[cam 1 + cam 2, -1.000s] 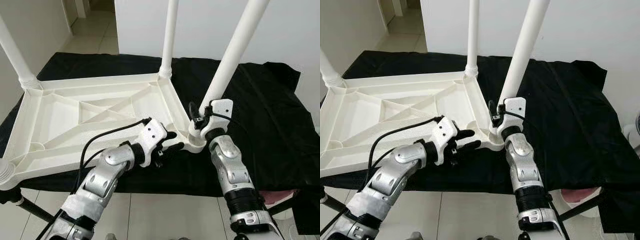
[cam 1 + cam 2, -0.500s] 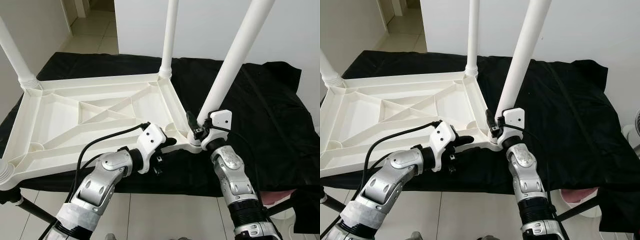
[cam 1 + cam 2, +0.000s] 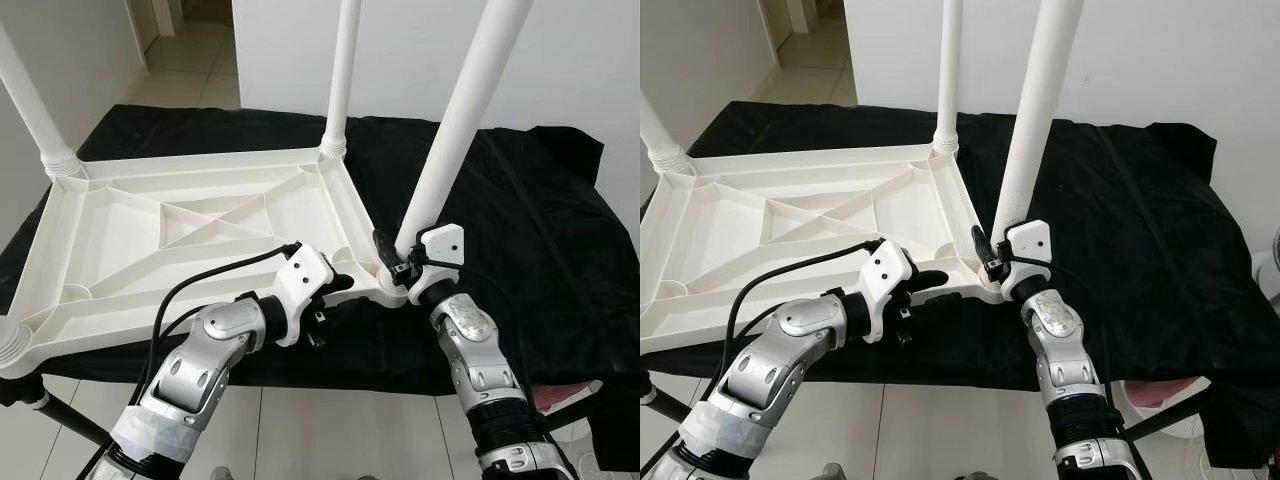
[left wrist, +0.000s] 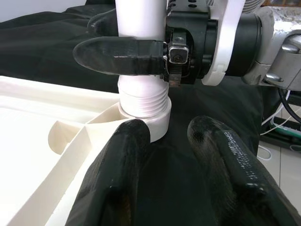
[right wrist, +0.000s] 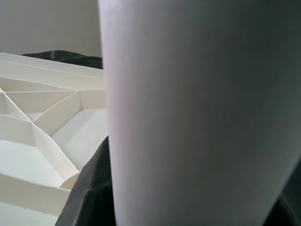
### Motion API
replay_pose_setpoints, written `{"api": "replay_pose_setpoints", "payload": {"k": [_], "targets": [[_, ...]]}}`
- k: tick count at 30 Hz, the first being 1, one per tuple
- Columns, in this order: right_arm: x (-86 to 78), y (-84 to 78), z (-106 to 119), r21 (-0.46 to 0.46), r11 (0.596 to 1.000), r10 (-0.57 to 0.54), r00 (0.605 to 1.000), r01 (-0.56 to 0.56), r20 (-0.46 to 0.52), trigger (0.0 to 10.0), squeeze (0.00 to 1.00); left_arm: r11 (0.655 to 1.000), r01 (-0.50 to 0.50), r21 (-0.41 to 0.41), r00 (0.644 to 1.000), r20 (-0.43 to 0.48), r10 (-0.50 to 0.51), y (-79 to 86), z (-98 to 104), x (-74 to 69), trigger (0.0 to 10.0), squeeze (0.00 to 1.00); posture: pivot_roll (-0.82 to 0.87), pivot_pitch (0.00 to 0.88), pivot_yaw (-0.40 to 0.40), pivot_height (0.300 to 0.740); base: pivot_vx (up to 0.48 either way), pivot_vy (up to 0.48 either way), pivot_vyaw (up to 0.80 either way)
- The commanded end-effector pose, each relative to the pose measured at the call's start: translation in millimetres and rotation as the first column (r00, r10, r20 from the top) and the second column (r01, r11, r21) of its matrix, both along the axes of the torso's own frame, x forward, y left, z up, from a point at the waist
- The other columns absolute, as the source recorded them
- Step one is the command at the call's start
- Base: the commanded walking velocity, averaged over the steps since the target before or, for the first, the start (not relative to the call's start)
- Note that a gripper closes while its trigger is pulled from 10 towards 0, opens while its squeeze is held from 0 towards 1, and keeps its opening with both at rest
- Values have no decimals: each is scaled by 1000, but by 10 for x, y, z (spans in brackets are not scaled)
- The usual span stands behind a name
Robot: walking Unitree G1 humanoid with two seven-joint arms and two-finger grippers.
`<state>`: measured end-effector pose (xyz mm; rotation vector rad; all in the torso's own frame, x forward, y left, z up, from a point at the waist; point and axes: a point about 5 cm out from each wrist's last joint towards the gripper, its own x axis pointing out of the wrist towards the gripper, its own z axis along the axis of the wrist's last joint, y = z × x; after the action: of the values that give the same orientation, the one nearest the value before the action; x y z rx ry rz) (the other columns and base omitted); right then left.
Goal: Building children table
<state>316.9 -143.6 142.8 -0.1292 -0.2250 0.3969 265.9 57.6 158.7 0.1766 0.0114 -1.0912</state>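
Observation:
The white plastic table top [image 3: 190,230] lies upside down on a black cloth. One white leg [image 3: 345,70] stands at its far corner and another [image 3: 30,100] at its left corner. My right gripper [image 3: 393,257] is shut on the base of a third leg [image 3: 460,110] at the near right corner, one finger [image 4: 117,55] wrapped round it. The threaded end [image 4: 143,101] of that leg sits in the corner socket. My left gripper [image 3: 338,290] is open beside that corner. One finger [image 4: 117,174] lies on the table's rim, the other [image 4: 225,160] over the cloth.
The black cloth [image 3: 540,220] hangs over the stand's edges. A short threaded stub [image 3: 10,345] marks the table's near left corner. A white wall rises close behind. Tiled floor [image 3: 330,430] lies below me, with a pink thing [image 3: 570,395] at the lower right.
My left gripper has stayed at the table's rim by the near right corner. The leg in my right gripper now stands more upright.

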Motion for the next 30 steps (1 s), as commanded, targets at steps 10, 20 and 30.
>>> {"api": "replay_pose_setpoints", "payload": {"k": [10,20,30], "targets": [[-41,-16,-199,-32,995,90,993,-92,-79,10000,0,999,-50,2,999,1,50,-16,11,-15,10000,0,24,31,-42,740,0,0,0],[23,-75,-312,71,997,35,984,-23,-173,10000,0,999,-47,2,999,10,47,-31,49,-3,10000,0,24,31,-40,740,0,0,0],[52,-95,-402,120,991,-19,968,51,-251,10000,0,999,-47,2,999,9,47,-30,57,-11,10000,0,25,32,-38,740,0,0,0]]}}
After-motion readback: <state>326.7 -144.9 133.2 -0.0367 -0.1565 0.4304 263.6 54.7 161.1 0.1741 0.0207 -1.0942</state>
